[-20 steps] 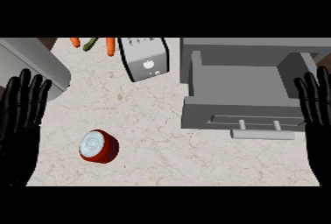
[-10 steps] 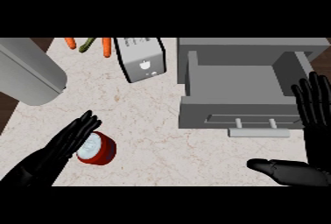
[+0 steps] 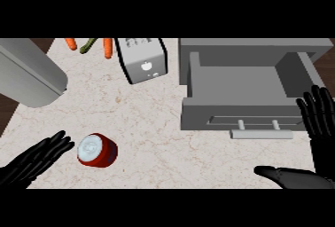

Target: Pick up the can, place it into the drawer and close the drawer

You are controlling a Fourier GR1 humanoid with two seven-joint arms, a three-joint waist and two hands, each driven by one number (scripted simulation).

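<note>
The red can [image 3: 97, 150] with its pale top lies on the marbled counter [image 3: 163, 133] at the lower left. My left hand [image 3: 38, 160] comes in from the lower left corner with straight fingers, just left of the can and apart from it. The grey drawer [image 3: 248, 84] stands open and empty at the upper right, its bar handle [image 3: 262, 134] facing me. My right hand [image 3: 321, 122] is open at the right edge, fingers up beside the drawer's front, with its thumb [image 3: 288, 176] stretched out low over the counter.
A silver toaster [image 3: 144, 60] stands at the back, with carrots [image 3: 108, 47] and a green vegetable [image 3: 88, 44] to its left. A big grey cylinder [image 3: 29, 73] fills the upper left. The counter's left edge runs well to the left of the can.
My left hand swung from upright at the left edge down toward the can, then drew back slightly to its left. The right hand's thumb came into sight. The can stayed put.
</note>
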